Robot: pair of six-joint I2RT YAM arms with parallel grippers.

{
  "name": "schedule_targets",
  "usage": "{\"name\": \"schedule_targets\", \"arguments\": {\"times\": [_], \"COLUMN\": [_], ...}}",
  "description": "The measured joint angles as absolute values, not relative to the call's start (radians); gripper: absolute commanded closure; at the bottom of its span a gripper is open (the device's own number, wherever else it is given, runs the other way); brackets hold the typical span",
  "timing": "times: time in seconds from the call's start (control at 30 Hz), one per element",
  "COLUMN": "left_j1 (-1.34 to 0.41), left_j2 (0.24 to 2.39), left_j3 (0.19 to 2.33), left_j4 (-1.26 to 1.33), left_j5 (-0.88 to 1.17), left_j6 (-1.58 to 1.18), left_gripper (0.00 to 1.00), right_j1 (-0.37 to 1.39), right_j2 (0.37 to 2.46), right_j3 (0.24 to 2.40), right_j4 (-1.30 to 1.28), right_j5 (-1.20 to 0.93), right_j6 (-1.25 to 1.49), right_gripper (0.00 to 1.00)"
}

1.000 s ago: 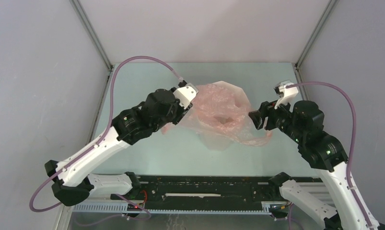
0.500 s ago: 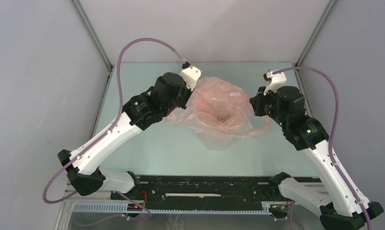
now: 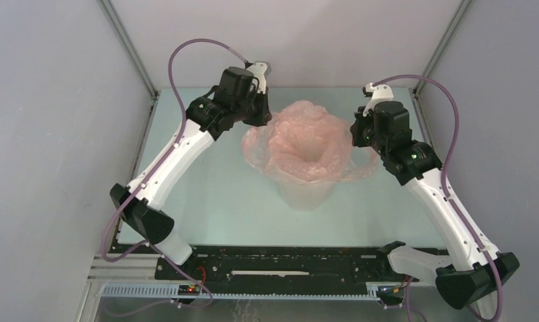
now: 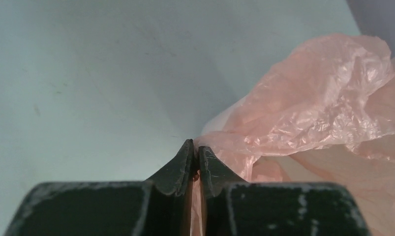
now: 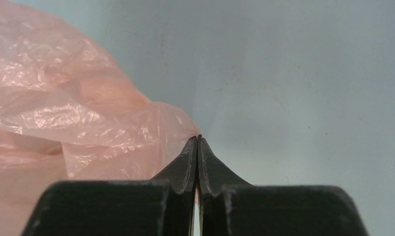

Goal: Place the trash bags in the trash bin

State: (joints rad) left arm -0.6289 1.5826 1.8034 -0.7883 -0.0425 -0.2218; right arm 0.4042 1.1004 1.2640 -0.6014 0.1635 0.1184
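The pale-pink trash bag [image 3: 300, 144] hangs spread between my two grippers, its middle sagging into a hollow. My left gripper [image 3: 264, 122] is shut on the bag's left edge; in the left wrist view the film [image 4: 323, 98] runs between the closed fingertips [image 4: 188, 157] of the gripper [image 4: 195, 147]. My right gripper [image 3: 354, 134] is shut on the bag's right edge, and the right wrist view shows pink film [image 5: 52, 98] pinched at the gripper's tips [image 5: 198, 142]. The white trash bin [image 3: 308, 196] stands under the bag, only its near wall showing.
The pale green table [image 3: 206, 194] is enclosed by grey walls with metal posts at the back corners [image 3: 129, 47]. A black rail [image 3: 280, 261] with the arm bases runs along the near edge.
Both grippers closed on the bag's edges. Both arms then swung toward the back, spreading the bag wider over the bin.
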Motion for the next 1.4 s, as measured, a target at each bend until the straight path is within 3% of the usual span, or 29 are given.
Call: {"name": "schedule_targets", "arguments": {"times": [0.2, 0.4, 0.57, 0.7, 0.87, 1.07, 1.17, 1.4], "left_j1": [-0.514, -0.468, -0.469, -0.469, -0.469, -0.476, -0.485, -0.493], "left_j2": [1.653, 1.667, 1.642, 1.547, 1.415, 1.386, 1.401, 1.409], "left_j3": [1.811, 1.810, 1.769, 1.667, 1.584, 1.585, 1.585, 1.585], "left_j4": [-0.785, -0.719, -0.636, -0.614, -0.599, -0.548, -0.547, -0.545], "left_j5": [0.152, 0.272, 0.330, 0.333, 0.320, 0.326, 0.326, 0.326], "left_j6": [-0.348, -0.422, -0.445, -0.436, -0.426, -0.430, -0.436, -0.445], "left_gripper": [0.85, 0.81, 0.74, 0.67, 0.71, 0.75, 0.78, 0.83], "right_j1": [0.357, 0.326, 0.321, 0.319, 0.318, 0.322, 0.368, 0.623], "right_j2": [1.164, 1.209, 1.205, 1.162, 1.065, 1.055, 1.058, 1.087], "right_j3": [1.275, 1.290, 1.305, 1.304, 1.293, 1.292, 1.285, 1.281], "right_j4": [-0.608, -0.614, -0.617, -0.627, -0.598, -0.519, -0.517, -0.478], "right_j5": [0.140, 0.074, 0.000, -0.044, -0.081, -0.167, -0.173, 0.117], "right_j6": [0.130, 0.145, 0.143, 0.133, 0.111, 0.088, 0.030, -0.223], "right_gripper": [0.91, 0.80, 0.61, 0.33, 0.31, 0.10, 0.07, 0.05]}}
